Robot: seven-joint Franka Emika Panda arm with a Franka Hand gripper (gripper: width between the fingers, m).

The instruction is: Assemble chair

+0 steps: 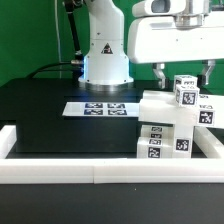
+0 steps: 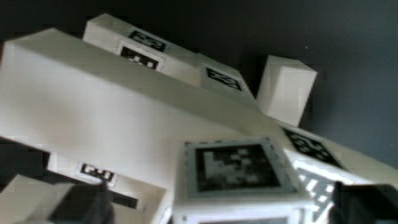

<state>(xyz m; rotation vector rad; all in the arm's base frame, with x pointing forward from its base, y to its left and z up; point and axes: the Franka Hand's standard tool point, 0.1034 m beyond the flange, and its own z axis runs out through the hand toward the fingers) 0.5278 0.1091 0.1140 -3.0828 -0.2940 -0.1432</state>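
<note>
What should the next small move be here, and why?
Probably keep closing the jaws on the small tagged cube and check the grip before lifting. In the exterior view the gripper straddles that cube atop the stacked chair pieces, with its fingers not clearly touching it. The wrist view shows the cube close below.

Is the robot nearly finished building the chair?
Hard to say, but not finished. Done: several white pieces already sit packed together on the exterior view's right, against the rail. In hand: the gripper hangs around a small tagged cube on top of them; whether it grips yet is unclear. Left: the clump doesn't look like a chair yet. No clear legs or back show.
</note>
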